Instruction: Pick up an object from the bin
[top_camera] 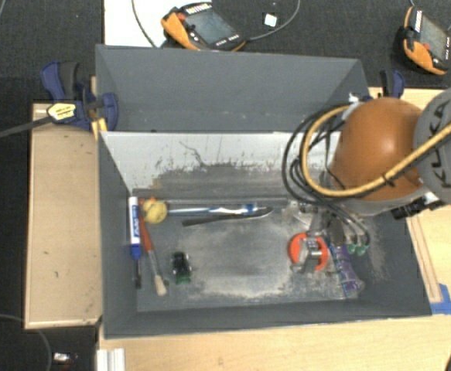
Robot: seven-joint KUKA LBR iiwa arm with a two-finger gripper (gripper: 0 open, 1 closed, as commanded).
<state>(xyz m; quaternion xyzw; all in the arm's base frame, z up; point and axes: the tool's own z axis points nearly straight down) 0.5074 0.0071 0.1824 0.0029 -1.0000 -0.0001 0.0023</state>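
A rounded red object [295, 246] on the scuffed metal bin [233, 288] floor is overhung by the downward-pointing gripper [312, 255]; grip state cannot be told.

A robotics lab: KUKA arm [444, 141] over a scuffed metal bin [225, 91], cabled orange handheld units [202, 26] nearby.

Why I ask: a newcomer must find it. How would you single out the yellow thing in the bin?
At the view's left end of the grey bin lies a blue-and-white marker. The yellow thing sits beside its far tip: small, rounded, the only yellow piece inside.
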